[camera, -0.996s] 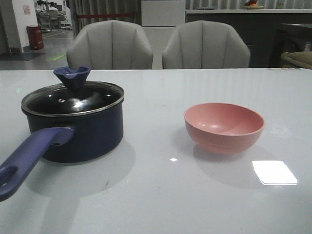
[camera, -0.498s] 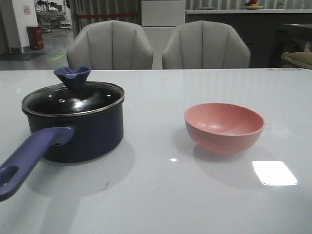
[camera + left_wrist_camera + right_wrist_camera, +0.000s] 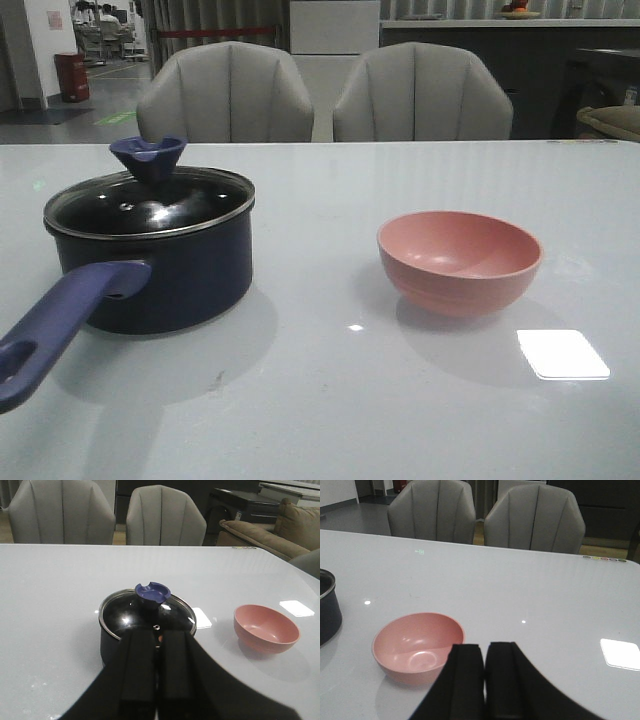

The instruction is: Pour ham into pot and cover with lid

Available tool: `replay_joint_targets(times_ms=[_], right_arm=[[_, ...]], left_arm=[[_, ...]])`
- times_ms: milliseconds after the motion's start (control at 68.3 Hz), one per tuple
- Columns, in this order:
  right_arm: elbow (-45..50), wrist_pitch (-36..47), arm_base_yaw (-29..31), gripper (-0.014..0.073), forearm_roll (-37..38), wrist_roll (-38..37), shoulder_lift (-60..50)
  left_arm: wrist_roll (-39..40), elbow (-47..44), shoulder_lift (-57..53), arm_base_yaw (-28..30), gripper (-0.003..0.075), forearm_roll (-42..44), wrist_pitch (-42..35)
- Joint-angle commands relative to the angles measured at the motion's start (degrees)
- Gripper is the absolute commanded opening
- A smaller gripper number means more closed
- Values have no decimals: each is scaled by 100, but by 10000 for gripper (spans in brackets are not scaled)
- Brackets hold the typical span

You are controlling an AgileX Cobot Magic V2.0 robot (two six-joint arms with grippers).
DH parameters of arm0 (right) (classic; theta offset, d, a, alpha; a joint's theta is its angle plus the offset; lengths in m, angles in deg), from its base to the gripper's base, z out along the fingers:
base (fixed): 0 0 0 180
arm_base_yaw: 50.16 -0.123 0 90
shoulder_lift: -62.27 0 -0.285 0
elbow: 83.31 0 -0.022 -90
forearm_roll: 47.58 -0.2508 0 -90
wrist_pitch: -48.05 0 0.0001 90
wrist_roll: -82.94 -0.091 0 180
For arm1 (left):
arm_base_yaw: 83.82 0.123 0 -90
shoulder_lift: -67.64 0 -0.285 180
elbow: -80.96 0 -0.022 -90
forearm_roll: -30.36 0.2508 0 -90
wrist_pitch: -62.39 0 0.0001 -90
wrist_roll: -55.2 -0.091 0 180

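The dark navy pot (image 3: 170, 270) stands at the left of the table, its long blue handle (image 3: 60, 325) pointing toward the near edge. The glass lid (image 3: 150, 203) with its blue funnel knob (image 3: 148, 157) sits on the pot. The pot also shows in the left wrist view (image 3: 112, 635) under the lid (image 3: 145, 612). The ham is hidden; one small orange spot shows through the lid glass (image 3: 159, 638). The pink bowl (image 3: 460, 260) looks empty, as in the right wrist view (image 3: 417, 647). My left gripper (image 3: 157, 640) is nearly shut, held back from the pot on the near side. My right gripper (image 3: 484, 652) is nearly shut, held back from the bowl and high over the table.
Two grey chairs (image 3: 230, 95) stand behind the table's far edge. A bright window reflection (image 3: 562, 353) lies on the white table (image 3: 320, 400) right of the bowl. Neither arm shows in the front view.
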Motion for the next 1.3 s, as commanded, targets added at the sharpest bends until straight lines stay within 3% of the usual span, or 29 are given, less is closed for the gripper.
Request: replay_joint_targets(times_ms=[0,381,542,659,835,967,1289], right_arm=[[-163,455,-1,178,-11,55,33],[-163,455,-1,178,-11,55,33],[-163,455,-1,178,-11,55,33],[-163,455,-1,178,-11,55,33],[-163,455,-1,178,-11,55,33],[-163,455,-1,178,-11,55,33],[-163,455,-1,178,-11,55,33]], left_arm=[[15,152,58,-42,112,-75,-494],[15,91,58,-42,112,-96,-544],[57,-303,7,173,112,1063,-724],[57,-934,-164,585,112,1365,-1419],[75,-1938,-628,1266,112,1257,-2486],[75,-2294,-822,1614,112,923,-2607],[75,-2357,-835,1654,112,880,-2945]])
